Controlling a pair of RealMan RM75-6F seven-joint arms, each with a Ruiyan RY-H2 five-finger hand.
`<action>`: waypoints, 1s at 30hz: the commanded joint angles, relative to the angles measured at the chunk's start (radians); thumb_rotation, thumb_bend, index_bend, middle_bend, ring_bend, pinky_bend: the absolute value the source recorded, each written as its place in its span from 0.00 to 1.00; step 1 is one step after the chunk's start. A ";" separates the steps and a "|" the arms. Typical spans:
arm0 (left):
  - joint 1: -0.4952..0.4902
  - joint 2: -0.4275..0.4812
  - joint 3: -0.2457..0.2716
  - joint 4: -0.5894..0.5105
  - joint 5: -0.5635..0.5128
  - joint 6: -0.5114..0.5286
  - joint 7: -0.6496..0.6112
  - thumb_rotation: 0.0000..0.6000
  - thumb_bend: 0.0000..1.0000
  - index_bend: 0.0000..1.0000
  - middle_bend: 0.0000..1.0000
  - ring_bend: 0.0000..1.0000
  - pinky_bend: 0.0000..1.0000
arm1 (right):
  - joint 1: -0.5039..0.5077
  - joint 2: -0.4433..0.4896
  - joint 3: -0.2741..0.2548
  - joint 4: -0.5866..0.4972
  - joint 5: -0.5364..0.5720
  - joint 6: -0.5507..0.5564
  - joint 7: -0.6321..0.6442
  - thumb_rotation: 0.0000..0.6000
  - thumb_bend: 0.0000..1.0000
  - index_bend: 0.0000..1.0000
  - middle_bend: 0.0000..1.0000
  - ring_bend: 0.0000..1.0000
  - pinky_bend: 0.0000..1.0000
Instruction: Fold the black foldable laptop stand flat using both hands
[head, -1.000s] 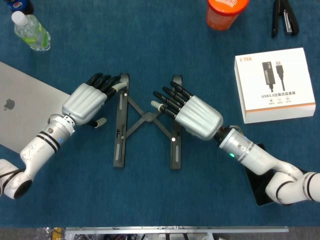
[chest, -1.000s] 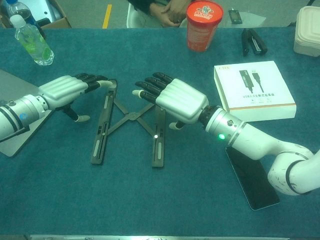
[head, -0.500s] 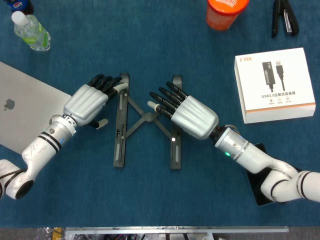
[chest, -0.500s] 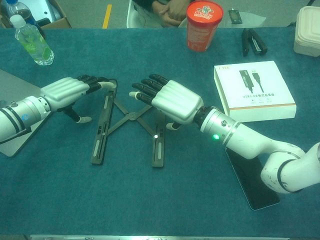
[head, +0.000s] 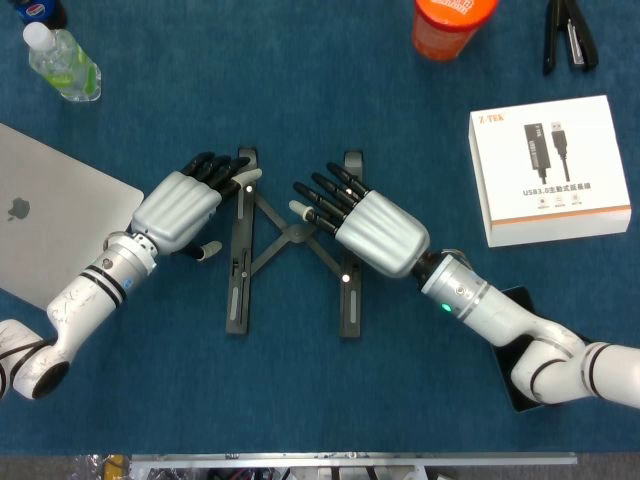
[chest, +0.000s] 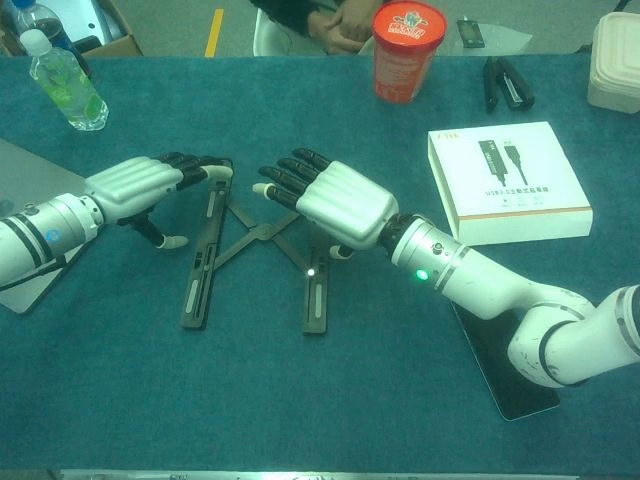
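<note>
The black laptop stand (head: 292, 243) (chest: 256, 244) lies on the blue table, its two long rails spread apart and joined by crossed struts. My left hand (head: 190, 204) (chest: 140, 186) lies against the outer side of the left rail, its fingertips touching the rail's far end. Over the right rail and the cross struts hovers my right hand (head: 358, 222) (chest: 326, 202), fingers straight and spread, pointing left across the stand. Neither hand holds anything. Whether the right palm touches the rail is hidden.
A silver laptop (head: 45, 214) lies at the left edge. A white cable box (head: 549, 170) sits at the right and a dark phone (chest: 505, 366) lies under my right forearm. A water bottle (head: 62, 62), an orange cup (head: 448, 24) and a black stapler (head: 567, 38) stand at the far edge.
My right hand has shifted left across the stand, toward its middle. My left hand has edged slightly right against the left rail. The rails' spread looks unchanged.
</note>
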 joint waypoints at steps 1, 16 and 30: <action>0.000 0.003 -0.001 -0.006 -0.003 -0.001 0.002 1.00 0.23 0.00 0.00 0.00 0.01 | 0.003 -0.009 0.003 0.008 0.002 0.001 -0.001 1.00 0.00 0.00 0.00 0.00 0.06; -0.002 -0.003 0.002 -0.002 -0.010 -0.013 0.007 1.00 0.23 0.00 0.00 0.00 0.01 | 0.018 -0.025 0.013 0.015 0.011 0.000 -0.013 1.00 0.00 0.00 0.00 0.00 0.06; 0.003 0.010 0.006 0.007 -0.016 -0.018 -0.006 1.00 0.23 0.00 0.00 0.00 0.01 | 0.015 -0.023 0.006 0.014 0.015 0.000 -0.016 1.00 0.00 0.00 0.00 0.00 0.06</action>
